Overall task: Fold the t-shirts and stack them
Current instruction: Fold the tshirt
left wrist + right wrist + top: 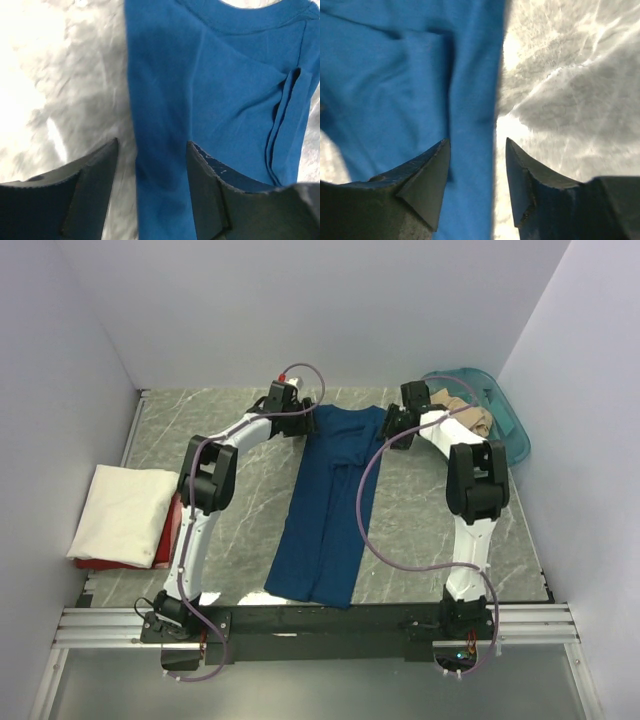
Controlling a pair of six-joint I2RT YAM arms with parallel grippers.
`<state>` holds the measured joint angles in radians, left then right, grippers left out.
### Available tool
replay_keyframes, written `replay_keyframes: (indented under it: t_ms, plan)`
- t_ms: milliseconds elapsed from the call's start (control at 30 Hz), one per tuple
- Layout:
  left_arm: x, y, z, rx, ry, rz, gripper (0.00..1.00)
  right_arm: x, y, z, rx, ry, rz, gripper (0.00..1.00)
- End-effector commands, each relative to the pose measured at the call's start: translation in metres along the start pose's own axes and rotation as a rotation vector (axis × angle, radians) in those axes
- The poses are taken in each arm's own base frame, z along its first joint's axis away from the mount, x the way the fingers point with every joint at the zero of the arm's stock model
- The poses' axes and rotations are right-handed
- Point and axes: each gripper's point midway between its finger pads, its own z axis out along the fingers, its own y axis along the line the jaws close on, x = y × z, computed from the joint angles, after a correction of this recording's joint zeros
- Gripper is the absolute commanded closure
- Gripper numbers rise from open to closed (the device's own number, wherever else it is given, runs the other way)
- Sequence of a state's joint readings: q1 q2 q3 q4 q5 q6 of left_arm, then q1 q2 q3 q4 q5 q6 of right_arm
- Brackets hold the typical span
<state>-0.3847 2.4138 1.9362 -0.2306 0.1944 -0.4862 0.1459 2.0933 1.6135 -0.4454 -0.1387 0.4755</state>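
Observation:
The navy blue t-shirt lies flat on the marble table, folded lengthwise into a long strip, collar at the far end. My left gripper is open over its far left edge; the wrist view shows the blue edge between the fingers. My right gripper is open over the far right edge, the blue cloth between its fingers. The cream-white t-shirt lies folded at the left. The tan-beige t-shirt sits bunched in the teal tub.
The teal plastic tub stands at the far right corner. A red flat object lies under the cream shirt. Grey walls close in the table on three sides. A metal rail runs along the near edge.

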Motion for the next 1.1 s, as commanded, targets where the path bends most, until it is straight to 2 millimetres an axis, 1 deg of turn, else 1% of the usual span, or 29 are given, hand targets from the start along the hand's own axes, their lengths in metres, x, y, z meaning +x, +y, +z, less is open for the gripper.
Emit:
replay_keyframes:
  t_ms: [0,67,100,133,200,233,267,300,333,367,400,433,467,500,533,567,600,633,667,700,733,800,833,867,933,967,1000,1033,1067]
  plan:
    - [-0.002,-0.004,0.012,0.039,0.029,0.033,0.42,-0.02,0.014,0.004,-0.02,-0.034,0.0,0.46]
    - [0.006,0.002,0.024,0.037,0.052,0.028,0.5,-0.015,0.008,0.016,-0.001,-0.01,0.005,0.5]
    - [0.001,-0.001,0.025,0.043,0.042,0.026,0.53,-0.019,0.01,0.018,0.0,-0.016,0.006,0.53]
    - [0.002,0.001,0.028,0.039,0.047,0.022,0.57,-0.015,0.006,0.026,0.009,0.002,0.011,0.57]
    - [0.002,0.005,0.036,0.025,0.04,0.007,0.68,-0.02,0.01,0.031,0.003,0.002,0.008,0.59]
    - [0.002,0.009,0.037,0.01,0.038,-0.004,0.73,-0.014,0.006,0.04,0.016,0.028,0.009,0.64]
    - [0.0,0.012,0.039,0.0,0.029,-0.014,0.83,-0.023,0.012,0.04,0.002,0.013,0.006,0.67]
    - [-0.003,0.017,0.039,-0.021,0.015,-0.039,0.86,-0.024,0.013,0.043,-0.005,0.017,0.002,0.69]
    - [-0.009,0.026,0.038,-0.041,-0.001,-0.063,0.9,-0.02,0.014,0.05,-0.009,0.035,-0.006,0.76]
    - [-0.012,0.031,0.036,-0.052,-0.015,-0.085,0.97,-0.032,0.022,0.049,-0.027,0.012,-0.014,0.8]
    - [-0.017,0.037,0.035,-0.061,-0.033,-0.131,1.0,-0.036,0.026,0.05,-0.038,0.01,-0.019,0.83]
    - [-0.024,0.047,0.031,-0.059,-0.048,-0.164,1.0,-0.032,0.027,0.058,-0.043,0.03,-0.029,0.85]
    - [-0.029,0.051,0.027,-0.049,-0.07,-0.19,1.0,-0.046,0.041,0.054,-0.083,-0.001,-0.041,0.86]
    - [-0.038,0.063,0.022,-0.054,-0.091,-0.245,1.0,-0.044,0.043,0.063,-0.09,0.009,-0.05,0.86]
    - [-0.046,0.066,0.017,-0.052,-0.112,-0.264,1.0,-0.046,0.049,0.064,-0.101,0.008,-0.065,0.86]
    - [-0.049,0.072,0.016,-0.057,-0.122,-0.28,1.0,-0.062,0.063,0.058,-0.137,-0.031,-0.079,0.86]
    - [-0.056,0.08,0.014,-0.064,-0.143,-0.294,1.0,-0.061,0.064,0.067,-0.145,-0.027,-0.085,0.86]
    - [-0.06,0.087,0.014,-0.089,-0.161,-0.302,1.0,-0.067,0.069,0.068,-0.162,-0.044,-0.093,0.86]
    - [-0.069,0.089,0.012,-0.094,-0.182,-0.303,1.0,-0.081,0.079,0.063,-0.19,-0.082,-0.101,0.85]
    - [-0.072,0.094,0.012,-0.1,-0.189,-0.311,1.0,-0.082,0.081,0.067,-0.205,-0.085,-0.107,0.84]
    - [-0.076,0.098,0.013,-0.108,-0.198,-0.316,1.0,-0.089,0.087,0.065,-0.225,-0.111,-0.117,0.79]
    - [-0.085,0.104,0.015,-0.098,-0.219,-0.337,0.95,-0.096,0.092,0.064,-0.246,-0.137,-0.125,0.73]
    - [-0.087,0.104,0.016,-0.086,-0.224,-0.339,0.91,-0.103,0.097,0.059,-0.259,-0.164,-0.136,0.64]
    - [-0.091,0.103,0.016,-0.06,-0.228,-0.336,0.8,-0.106,0.097,0.057,-0.261,-0.173,-0.138,0.6]
    - [-0.098,0.103,0.013,-0.031,-0.243,-0.325,0.64,-0.11,0.103,0.047,-0.274,-0.184,-0.144,0.51]
    - [-0.105,0.097,0.008,-0.004,-0.247,-0.312,0.49,-0.108,0.103,0.045,-0.275,-0.178,-0.144,0.5]
    - [-0.11,0.094,0.003,0.012,-0.255,-0.302,0.45,-0.112,0.107,0.032,-0.283,-0.189,-0.145,0.48]
    - [-0.124,0.085,-0.009,0.031,-0.282,-0.285,0.41,-0.111,0.107,0.026,-0.278,-0.183,-0.142,0.47]
    - [-0.124,0.083,-0.015,0.032,-0.281,-0.271,0.36,-0.103,0.101,0.026,-0.262,-0.161,-0.133,0.47]
